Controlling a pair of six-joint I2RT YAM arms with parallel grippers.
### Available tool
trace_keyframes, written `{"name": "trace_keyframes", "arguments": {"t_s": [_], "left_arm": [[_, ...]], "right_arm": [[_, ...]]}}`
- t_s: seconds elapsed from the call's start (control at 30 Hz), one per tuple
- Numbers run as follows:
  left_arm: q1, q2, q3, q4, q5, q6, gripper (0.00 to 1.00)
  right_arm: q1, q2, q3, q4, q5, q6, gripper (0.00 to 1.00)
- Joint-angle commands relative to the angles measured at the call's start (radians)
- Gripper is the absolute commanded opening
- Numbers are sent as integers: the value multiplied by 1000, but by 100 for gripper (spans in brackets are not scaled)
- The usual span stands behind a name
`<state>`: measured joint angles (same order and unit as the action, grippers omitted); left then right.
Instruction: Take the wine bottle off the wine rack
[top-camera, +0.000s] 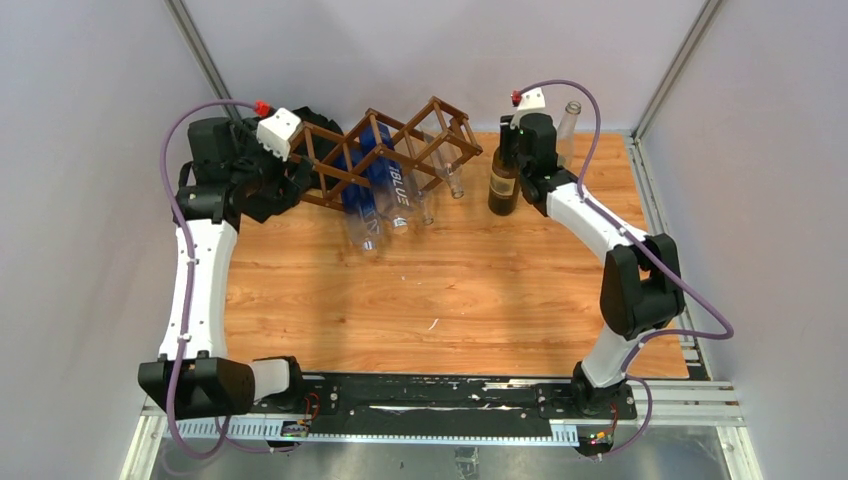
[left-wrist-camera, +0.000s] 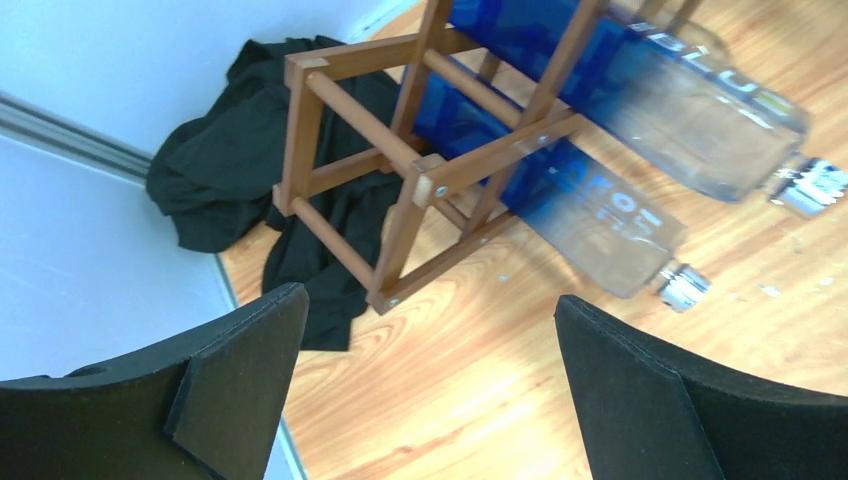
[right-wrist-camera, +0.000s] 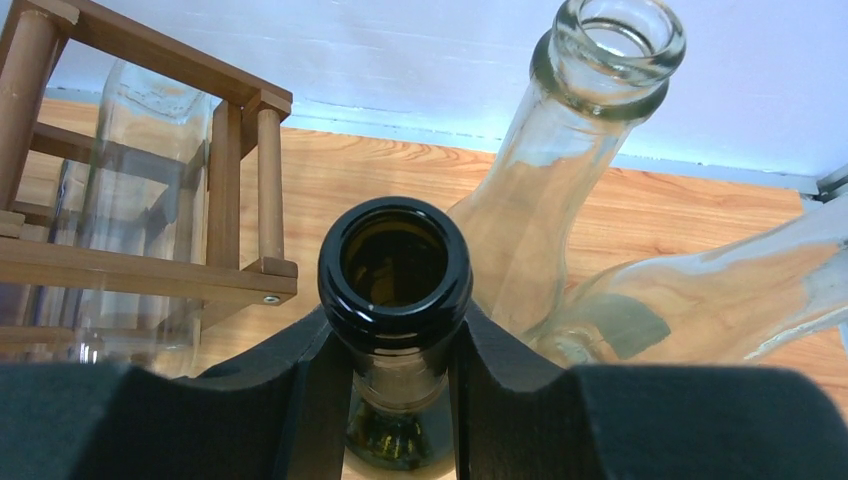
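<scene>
Left fingers (left-wrist-camera: 240, 370) spread wide and empty, just short of the rack (left-wrist-camera: 300, 130) end; right fingers (right-wrist-camera: 300, 400) clamp the brown bottle (right-wrist-camera: 395, 265) neck, upright beside the rack's right edge, bare tabletop (top-camera: 450, 300) nearer.

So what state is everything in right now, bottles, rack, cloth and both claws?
wine rack: on the table, blue bottles in it.
blue bottles: lying in the rack, capped.
dark bottle: upright on the table, uncapped, outside the rack.
clear bottle: upright, uncapped.
black cloth: crumpled in a heap.
left gripper: open, empty, near the rack's end.
right gripper: shut on the dark bottle's neck.
</scene>
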<state>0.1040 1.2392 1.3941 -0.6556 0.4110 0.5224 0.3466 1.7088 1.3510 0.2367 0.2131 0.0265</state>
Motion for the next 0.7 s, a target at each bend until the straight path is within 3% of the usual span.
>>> {"name": "trace_keyframes", "arguments": {"t_s": [0.0, 0.23, 0.3, 0.43, 0.5, 0.67], "left_arm": [[6, -29, 40, -98, 97, -67, 100], [6, -51, 61, -126, 117, -88, 100], [6, -57, 65, -139, 122, -91, 100], [6, -66, 61, -150, 126, -90, 100], [6, -69, 59, -156, 126, -87, 100], [7, -81, 59, -165, 127, -91, 100]], "right_arm": [[-14, -28, -15, 171, 29, -49, 0], [-12, -94, -122, 231, 3, -34, 0], [-13, -112, -142, 219, -1, -4, 15], [-12, -151, -156, 177, -13, 44, 68], [-12, -163, -138, 142, -24, 58, 84], [-11, -203, -95, 34, -32, 86, 89]]}}
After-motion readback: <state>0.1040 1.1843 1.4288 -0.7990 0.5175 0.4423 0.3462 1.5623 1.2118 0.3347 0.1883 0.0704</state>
